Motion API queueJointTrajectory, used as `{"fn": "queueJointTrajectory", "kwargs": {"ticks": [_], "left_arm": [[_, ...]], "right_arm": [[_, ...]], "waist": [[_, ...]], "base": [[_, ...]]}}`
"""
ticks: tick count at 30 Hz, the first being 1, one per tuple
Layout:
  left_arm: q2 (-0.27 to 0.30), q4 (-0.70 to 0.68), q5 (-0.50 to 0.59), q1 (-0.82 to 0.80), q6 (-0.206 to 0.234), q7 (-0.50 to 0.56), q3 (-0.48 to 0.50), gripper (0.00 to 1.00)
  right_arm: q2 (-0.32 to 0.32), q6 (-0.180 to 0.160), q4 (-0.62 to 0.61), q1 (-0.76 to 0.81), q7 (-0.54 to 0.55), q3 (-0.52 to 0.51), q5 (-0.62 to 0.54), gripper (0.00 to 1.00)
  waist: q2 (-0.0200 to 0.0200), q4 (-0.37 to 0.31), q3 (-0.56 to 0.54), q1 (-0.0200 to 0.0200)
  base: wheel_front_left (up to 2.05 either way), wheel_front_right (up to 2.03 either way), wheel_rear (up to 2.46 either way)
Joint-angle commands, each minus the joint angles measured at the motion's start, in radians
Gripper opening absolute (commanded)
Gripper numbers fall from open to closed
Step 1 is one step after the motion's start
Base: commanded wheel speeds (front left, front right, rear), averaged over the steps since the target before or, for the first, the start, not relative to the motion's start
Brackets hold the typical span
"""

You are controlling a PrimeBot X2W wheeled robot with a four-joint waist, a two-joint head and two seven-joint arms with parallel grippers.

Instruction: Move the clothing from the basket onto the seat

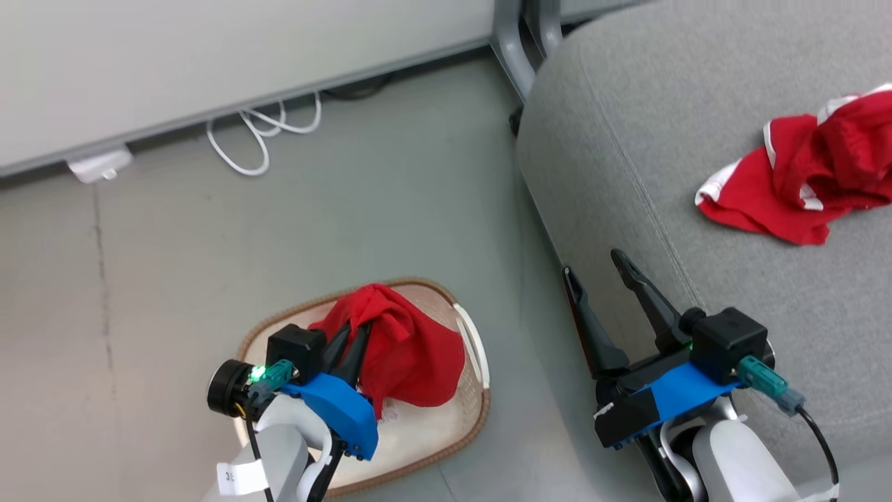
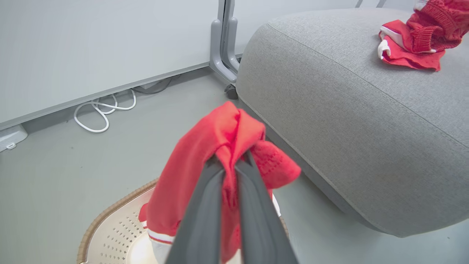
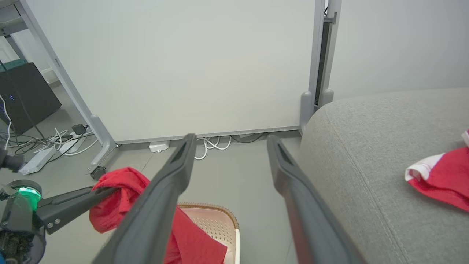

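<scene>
Each arm ends in two long, tapered dark grey jaws mounted on a blue housing [image 1: 341, 411], with a black cube camera [image 1: 296, 352] beside it. Teal connectors [image 1: 763, 380] feed black cables [image 1: 821, 429]. A green light [image 1: 259, 373] glows at 8 o'clock in the head view. The forearms [image 1: 739, 460] are pale grey, and small screws [image 3: 55, 221] dot one jaw's base.

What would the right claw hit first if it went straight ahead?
Likely the foot of the white wall panel, by the white cables on the floor. Before that the way for the right gripper looks free, beside the grey seat; depth is unclear.
</scene>
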Motion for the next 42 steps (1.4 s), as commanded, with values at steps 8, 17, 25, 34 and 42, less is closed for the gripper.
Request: {"fn": "queueJointTrajectory", "kwargs": {"ticks": [8, 17, 25, 34, 42], "left_arm": [[-0.025, -0.029, 0.028, 0.033, -0.014, -0.005, 0.034, 0.00], [-0.045, -0.048, 0.024, -0.001, -0.017, -0.005, -0.012, 0.00], [-0.052, -0.051, -0.038, -0.080, -0.014, -0.005, -0.130, 0.00], [-0.064, -0.027, -0.117, -0.198, -0.014, 0.007, -0.264, 0.00], [-0.077, -0.015, -0.201, -0.282, -0.014, 0.007, -0.337, 0.00]], "right_arm": [[0.000, 0.000, -0.017, 0.066, 0.030, -0.013, -0.002, 1.00], [0.000, 0.000, -0.037, 0.114, 0.057, -0.026, 0.001, 1.00], [0.000, 0.000, -0.043, 0.143, 0.074, -0.019, 0.003, 1.00], [0.000, 0.000, -0.046, 0.162, 0.085, -0.016, 0.011, 1.00], [0.000, 0.000, -0.046, 0.172, 0.093, -0.015, 0.010, 1.00]], "waist": [[-0.0001, 0.081, -0.141, 0.0002], [-0.0001, 0.121, -0.204, 0.0002], [-0.0001, 0.150, -0.257, 0.0002], [-0.0001, 0.165, -0.286, 0.0002], [-0.0001, 0.175, -0.305, 0.0002]], "base": [[0.00, 0.00, 0.00], [0.00, 0.00, 0.00], [0.00, 0.00, 0.00], [0.00, 0.00, 0.00], [0.00, 0.00, 0.00]]}}
